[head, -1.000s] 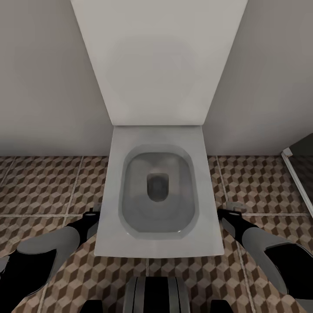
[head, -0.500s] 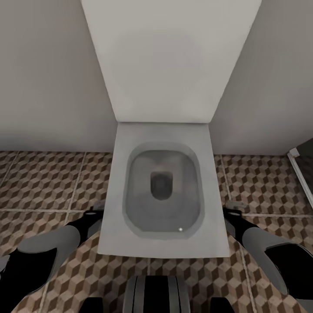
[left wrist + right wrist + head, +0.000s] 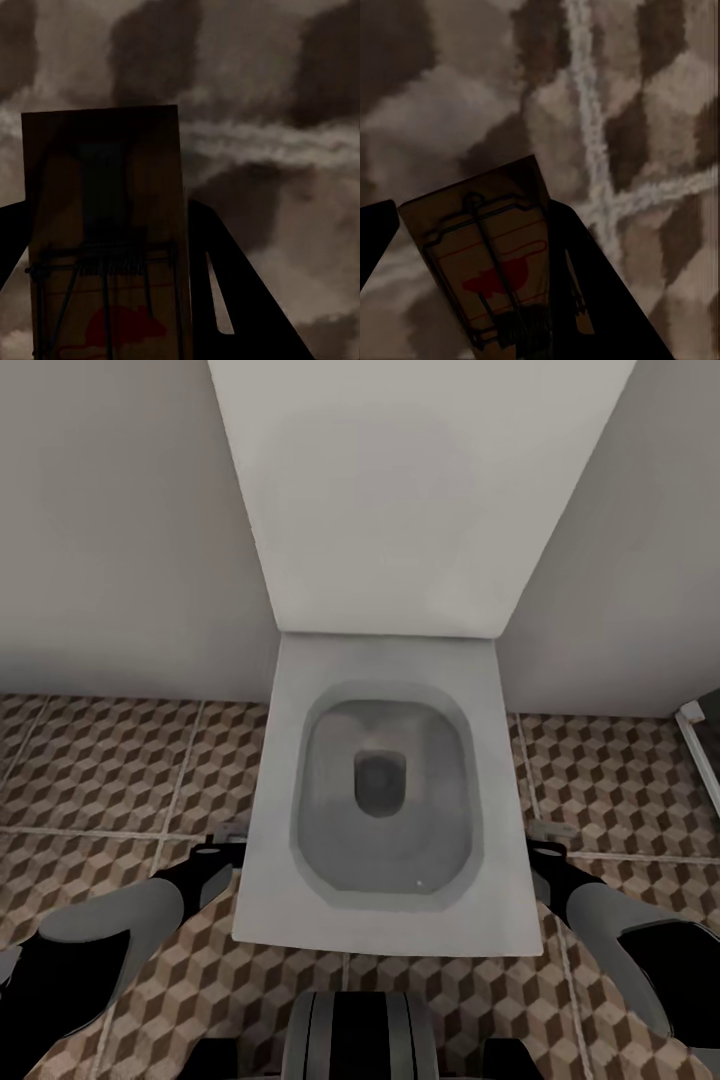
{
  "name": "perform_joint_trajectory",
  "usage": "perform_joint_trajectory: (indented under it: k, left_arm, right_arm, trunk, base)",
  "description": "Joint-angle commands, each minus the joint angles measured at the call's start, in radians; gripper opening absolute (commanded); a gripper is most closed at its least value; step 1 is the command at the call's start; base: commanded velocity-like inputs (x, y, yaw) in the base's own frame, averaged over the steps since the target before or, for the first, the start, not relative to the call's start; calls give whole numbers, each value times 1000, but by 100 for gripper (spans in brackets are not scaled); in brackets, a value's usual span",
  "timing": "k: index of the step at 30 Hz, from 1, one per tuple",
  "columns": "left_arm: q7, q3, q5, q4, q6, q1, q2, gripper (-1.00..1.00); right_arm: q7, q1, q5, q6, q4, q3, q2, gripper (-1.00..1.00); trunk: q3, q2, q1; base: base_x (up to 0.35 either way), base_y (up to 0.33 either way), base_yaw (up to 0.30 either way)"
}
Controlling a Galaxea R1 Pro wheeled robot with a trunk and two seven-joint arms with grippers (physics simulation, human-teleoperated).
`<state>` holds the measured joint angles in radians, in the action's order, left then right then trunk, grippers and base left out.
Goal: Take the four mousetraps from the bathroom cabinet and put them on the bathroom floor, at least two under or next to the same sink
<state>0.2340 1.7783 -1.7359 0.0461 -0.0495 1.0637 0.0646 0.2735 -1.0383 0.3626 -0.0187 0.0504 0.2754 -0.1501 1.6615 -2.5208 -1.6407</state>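
Left gripper [image 3: 105, 292]: its two dark fingers [image 3: 240, 300] stand on either side of a mousetrap [image 3: 105, 225], clamped against the board's long edges. The trap's wire frame and red mouse print sit nearest the wrist; its far, plain end juts beyond the fingertips over blurred patterned floor [image 3: 285, 97].

Right gripper [image 3: 472, 292]: its fingers [image 3: 585, 292] likewise pinch a second mousetrap [image 3: 484, 255] by its sides, the board tilted and its pointed corner reaching past the tips. Beyond that corner lies the cube-patterned floor [image 3: 660, 112], where two pale grout lines cross just off the trap's edge.

In the head view, the left gripper [image 3: 222, 852] lies low just beside the left flank of the toilet [image 3: 385, 800], and the right gripper [image 3: 545, 850] just beside the right flank; how the jaws stand cannot be read from here. The toilet bowl lies between the two arms, its front edge close to the robot's trunk, its raised lid leaning against the pale wall [image 3: 110, 530] ahead.

Open tiled floor [image 3: 110, 770] extends outward from each gripper, away from the toilet, as far as the wall's foot. A white frame edge [image 3: 698, 745] rises well to the outside of the right gripper.
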Motion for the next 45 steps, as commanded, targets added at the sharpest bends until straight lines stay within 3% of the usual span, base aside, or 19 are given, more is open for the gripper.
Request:
perform_joint_trajectory:
  k: [1, 8, 23, 45]
  left_arm:
    - [8, 7, -1, 5, -3, 1, 2, -100]
    - [9, 7, -1, 5, -2, 1, 2, -100]
    - [9, 7, -1, 5, -2, 1, 1, -100]
    - [17, 7, -1, -5, -1, 1, 10, -100]
  right_arm:
    - [3, 0, 11, -4, 0, 8, -2, -100]
    - [3, 0, 12, -32, -1, 7, -3, -100]
    - [4, 0, 13, -35, -1, 7, -3, -100]
    - [3, 0, 10, -36, -1, 11, 0, -100]
  trunk:
    - [1, 0, 0]
    - [2, 0, 0]
    - [2, 0, 0]
    - [3, 0, 0]
  base:
    - [0, 0, 10]
    - [0, 0, -23]
    - [0, 0, -233]
    - [0, 0, -9]
